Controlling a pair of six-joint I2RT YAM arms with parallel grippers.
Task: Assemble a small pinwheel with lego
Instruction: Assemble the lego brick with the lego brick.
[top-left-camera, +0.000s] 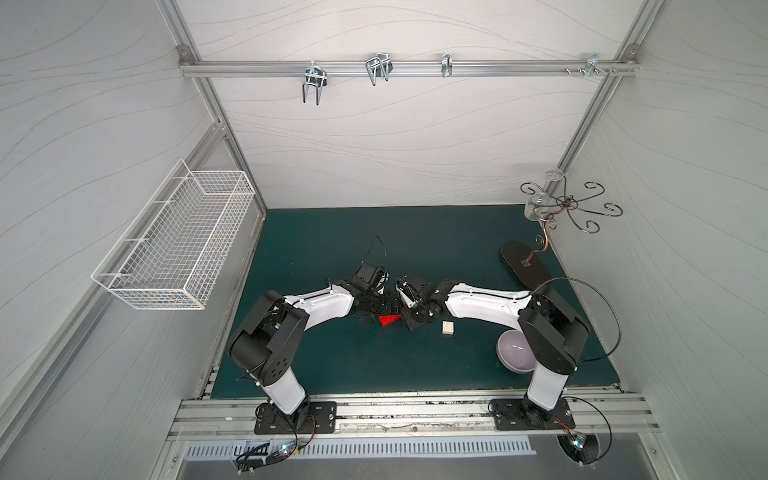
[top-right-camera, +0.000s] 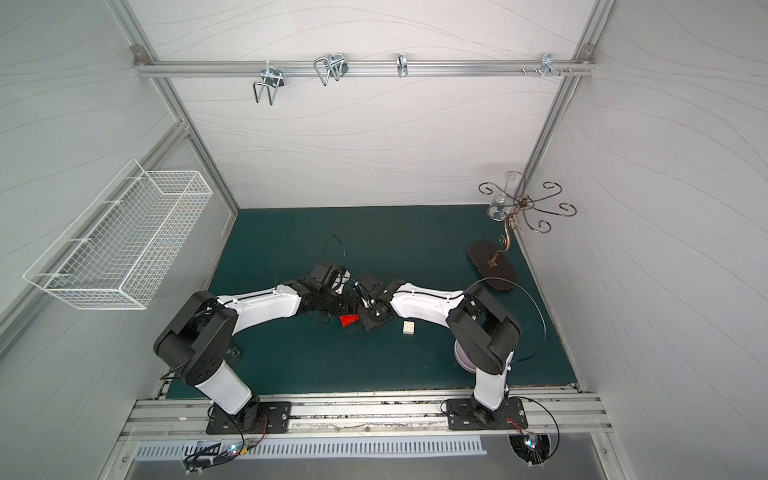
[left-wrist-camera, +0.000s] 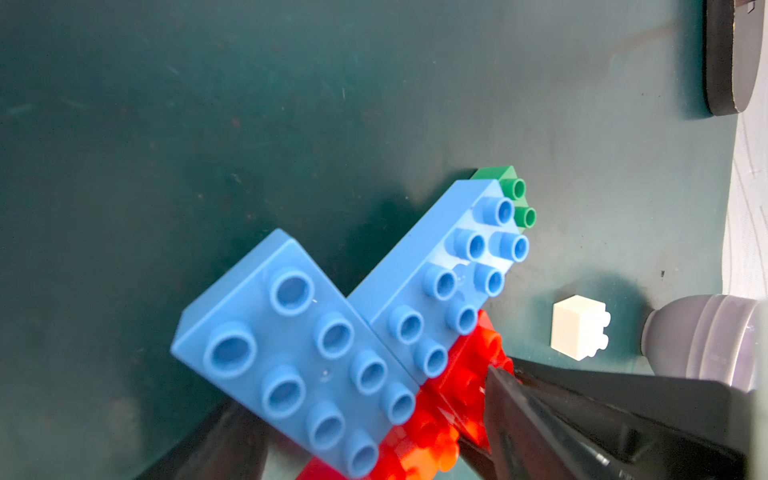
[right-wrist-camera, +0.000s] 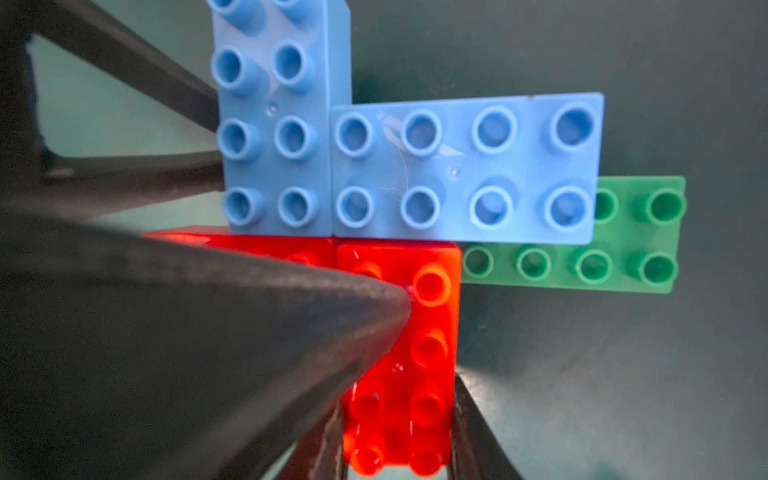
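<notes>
In both top views: mid-mat (top-left-camera: 332, 249), between the two wrists, the pinwheel (top-left-camera: 390, 320); apart from it, a white brick (top-left-camera: 448, 328) and a lilac bowl (top-left-camera: 513, 351).

Left wrist: left gripper (left-wrist-camera: 361, 395) spread wide either side of a blue blade (left-wrist-camera: 291, 353); gripping or not, cannot tell.

Right wrist: right gripper (right-wrist-camera: 399, 415) clamped narrow on a red blade (right-wrist-camera: 432, 353); green stem (right-wrist-camera: 623, 257) jutting from under the blue.

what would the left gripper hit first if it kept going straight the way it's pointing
Most likely the nearer blue brick of the pinwheel, which lies right ahead of the left gripper in its wrist view. It may already touch; depth is unclear.
</notes>
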